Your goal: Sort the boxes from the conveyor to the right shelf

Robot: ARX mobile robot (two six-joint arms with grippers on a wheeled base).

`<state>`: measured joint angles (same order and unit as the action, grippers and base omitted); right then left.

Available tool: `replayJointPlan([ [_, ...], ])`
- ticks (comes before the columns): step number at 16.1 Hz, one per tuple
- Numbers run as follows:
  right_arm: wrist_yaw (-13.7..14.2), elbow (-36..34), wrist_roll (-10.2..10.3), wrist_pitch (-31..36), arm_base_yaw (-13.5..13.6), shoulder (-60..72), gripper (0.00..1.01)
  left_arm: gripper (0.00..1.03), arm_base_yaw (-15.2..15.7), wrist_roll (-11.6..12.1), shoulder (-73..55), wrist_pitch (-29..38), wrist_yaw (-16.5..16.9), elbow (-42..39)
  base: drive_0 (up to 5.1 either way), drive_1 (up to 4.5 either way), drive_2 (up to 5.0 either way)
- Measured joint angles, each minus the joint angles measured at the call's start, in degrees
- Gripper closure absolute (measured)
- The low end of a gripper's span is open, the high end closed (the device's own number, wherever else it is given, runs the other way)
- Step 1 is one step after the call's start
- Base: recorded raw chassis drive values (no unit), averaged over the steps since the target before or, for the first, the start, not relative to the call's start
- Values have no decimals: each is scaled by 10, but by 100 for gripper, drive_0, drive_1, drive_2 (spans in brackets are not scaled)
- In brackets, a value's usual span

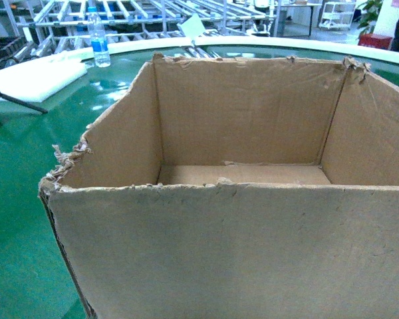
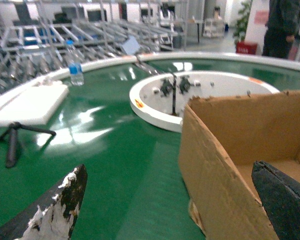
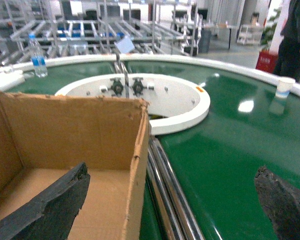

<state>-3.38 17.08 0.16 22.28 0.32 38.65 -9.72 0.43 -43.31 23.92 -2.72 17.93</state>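
A big brown cardboard box [image 1: 233,252] with torn top edges stands open and empty on the green conveyor [image 1: 20,173], filling most of the head view. My left gripper [image 2: 169,170] is open and straddles the box's left wall [image 2: 215,170]: one finger hangs outside over the belt, the other inside the box. My right gripper [image 3: 172,170] is open across the box's right wall [image 3: 137,165], one finger inside and one over the belt. Neither gripper shows in the head view. Silver steel racks [image 1: 126,14] stand beyond the belt; I cannot tell which is the right shelf.
A water bottle [image 1: 98,41], a white foam slab [image 1: 33,76] and a black stand [image 1: 10,101] sit at the belt's far left. A white inner ring [image 2: 155,107] lies behind the box, and chrome rails [image 3: 172,200] lie right of it. A paper cup [image 3: 285,86] and a person [image 3: 296,35] are at the far right.
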Motion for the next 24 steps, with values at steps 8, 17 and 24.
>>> replayJointPlan([
  [8, -61, 83, 29, -53, -24, 103, 3, 5, -63, -20, -99, -56, -26, 94, 0, 0, 0],
  [17, -44, 158, 17, -77, -7, 243, 3, 5, -149, -106, -239, -96, -172, 156, 0, 0, 0],
  [24, -47, 180, 6, -113, 23, 277, 3, 5, -149, -106, -251, -103, -180, 167, 0, 0, 0],
])
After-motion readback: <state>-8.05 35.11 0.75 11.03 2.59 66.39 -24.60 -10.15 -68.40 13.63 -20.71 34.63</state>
